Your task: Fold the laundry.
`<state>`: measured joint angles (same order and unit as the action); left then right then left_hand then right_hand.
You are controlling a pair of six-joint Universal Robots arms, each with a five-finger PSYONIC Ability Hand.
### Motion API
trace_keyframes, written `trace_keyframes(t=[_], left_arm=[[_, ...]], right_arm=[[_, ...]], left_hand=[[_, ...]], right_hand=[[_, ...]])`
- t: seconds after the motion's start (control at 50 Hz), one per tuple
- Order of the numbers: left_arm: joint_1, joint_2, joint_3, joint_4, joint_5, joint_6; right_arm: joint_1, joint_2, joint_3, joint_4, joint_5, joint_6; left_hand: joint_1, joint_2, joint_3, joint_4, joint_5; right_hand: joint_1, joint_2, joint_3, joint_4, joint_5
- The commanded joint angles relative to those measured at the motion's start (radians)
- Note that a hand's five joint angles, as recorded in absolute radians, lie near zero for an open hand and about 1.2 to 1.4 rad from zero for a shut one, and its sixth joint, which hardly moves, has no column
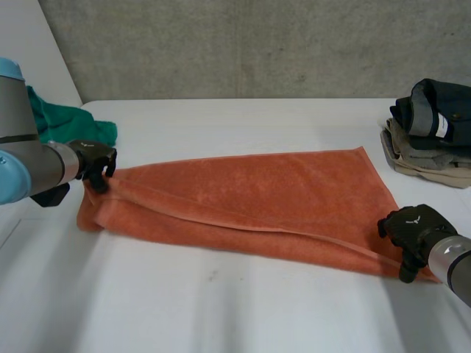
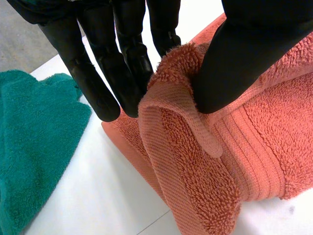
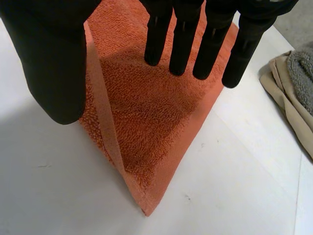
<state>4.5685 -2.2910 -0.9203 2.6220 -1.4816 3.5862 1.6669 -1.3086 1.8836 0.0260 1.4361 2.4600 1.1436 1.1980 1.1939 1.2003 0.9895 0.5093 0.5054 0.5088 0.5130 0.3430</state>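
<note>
An orange towel [image 1: 250, 198] lies folded lengthwise across the white table [image 1: 221, 309]. My left hand [image 1: 94, 163] is at the towel's left end. In the left wrist view its fingers [image 2: 102, 78] and thumb [image 2: 244, 54] pinch a raised corner of the towel [image 2: 190, 161]. My right hand [image 1: 412, 228] hovers over the towel's near right corner. In the right wrist view its fingers [image 3: 183, 39] and thumb [image 3: 49, 58] stand straight and apart, holding nothing, and the pointed corner of the towel [image 3: 146, 122] lies flat on the table beneath them.
A green cloth [image 1: 66, 121] lies bunched at the back left, close beside my left hand [image 2: 34, 147]. A stack of folded clothes [image 1: 434, 132] sits at the right edge, its beige bottom piece [image 3: 288, 98] just beyond my right hand.
</note>
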Motion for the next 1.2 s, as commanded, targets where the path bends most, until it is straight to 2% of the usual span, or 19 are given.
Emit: trace_keyframes(t=[0.02,0.1,0.14,0.2,0.34,0.42,0.48,0.54,0.64,0.7,0.78,0.86,0.96,1.02,1.06,1.08,1.2], left_arm=[[0.003,0.019,-0.022,0.006,0.004,0.000],[0.004,0.022,-0.025,0.006,0.004,-0.001],[0.004,0.027,-0.029,0.006,0.004,-0.003],[0.004,0.033,-0.037,0.006,0.004,-0.004],[0.010,0.077,-0.095,-0.002,0.014,0.002],[0.015,0.116,-0.166,-0.028,0.034,0.025],[0.027,0.154,-0.257,-0.098,0.061,0.121],[0.041,0.185,-0.322,-0.132,0.078,0.190],[0.067,0.238,-0.410,-0.146,0.127,0.282],[0.073,0.242,-0.399,-0.136,0.133,0.279],[0.075,0.229,-0.350,-0.106,0.123,0.235],[0.076,0.200,-0.270,-0.083,0.106,0.146],[0.080,0.170,-0.201,-0.077,0.095,0.071],[0.076,0.134,-0.151,-0.071,0.087,0.043],[0.073,0.116,-0.127,-0.073,0.078,0.033],[0.069,0.101,-0.109,-0.079,0.067,0.023],[0.058,0.067,-0.068,-0.093,0.047,0.014]], right_arm=[[-0.004,0.025,-0.004,0.009,-0.003,0.034],[-0.004,0.022,0.002,0.005,-0.005,0.043],[-0.007,0.016,0.008,-0.001,-0.008,0.054],[-0.009,0.006,0.017,0.003,-0.017,0.057],[-0.027,-0.050,0.020,0.074,-0.019,-0.005],[-0.093,-0.110,0.035,0.251,-0.022,-0.264],[-0.182,-0.161,0.061,0.443,-0.023,-0.583],[-0.207,-0.178,0.043,0.442,-0.036,-0.661],[-0.164,-0.153,-0.065,0.376,-0.059,-0.523],[-0.115,-0.114,-0.125,0.347,-0.066,-0.457],[-0.027,-0.015,-0.225,0.255,-0.048,-0.328],[0.027,0.100,-0.345,0.149,0.036,-0.225],[0.050,0.143,-0.394,0.149,0.076,-0.142],[0.059,0.132,-0.382,0.179,0.064,-0.058],[0.060,0.117,-0.380,0.196,0.055,-0.003],[0.060,0.094,-0.377,0.221,0.041,0.052],[0.073,0.006,-0.348,0.394,-0.028,0.162]], left_hand=[[0.253,0.198,0.202,0.196,0.232],[0.253,0.198,0.202,0.196,0.232],[0.253,0.198,0.202,0.196,0.232],[0.253,0.198,0.202,0.196,0.232],[0.253,0.198,0.202,0.196,0.232],[0.253,0.198,0.202,0.196,0.232],[0.253,0.198,0.202,0.196,0.232],[0.253,0.198,0.202,0.196,0.232],[0.253,0.198,0.202,0.196,0.232],[0.253,0.198,0.202,0.196,0.232],[0.253,0.198,0.202,0.196,0.232],[0.253,0.198,0.202,0.196,0.232],[0.253,0.198,0.202,0.196,0.232],[0.253,0.198,0.202,0.196,0.232],[0.253,0.198,0.202,0.196,0.232],[0.253,0.198,0.202,0.196,0.232],[0.253,0.198,0.202,0.196,0.232]], right_hand=[[0.214,0.218,0.214,0.210,0.206],[0.469,0.473,0.469,0.465,0.461],[0.712,0.716,0.712,0.708,0.704],[0.886,0.890,0.887,0.883,0.878],[0.887,0.891,0.887,0.883,0.879],[0.887,0.891,0.887,0.883,0.879],[0.887,0.891,0.887,0.883,0.879],[0.887,0.891,0.887,0.883,0.879],[0.887,0.891,0.887,0.883,0.879],[0.887,0.891,0.887,0.883,0.879],[0.887,0.891,0.887,0.883,0.879],[0.887,0.891,0.887,0.883,0.879],[0.887,0.891,0.887,0.883,0.879],[0.184,0.188,0.185,0.181,0.176],[0.039,0.043,0.039,0.035,0.031],[-0.128,-0.124,-0.127,-0.131,-0.136],[-0.194,-0.190,-0.193,-0.198,-0.202]])
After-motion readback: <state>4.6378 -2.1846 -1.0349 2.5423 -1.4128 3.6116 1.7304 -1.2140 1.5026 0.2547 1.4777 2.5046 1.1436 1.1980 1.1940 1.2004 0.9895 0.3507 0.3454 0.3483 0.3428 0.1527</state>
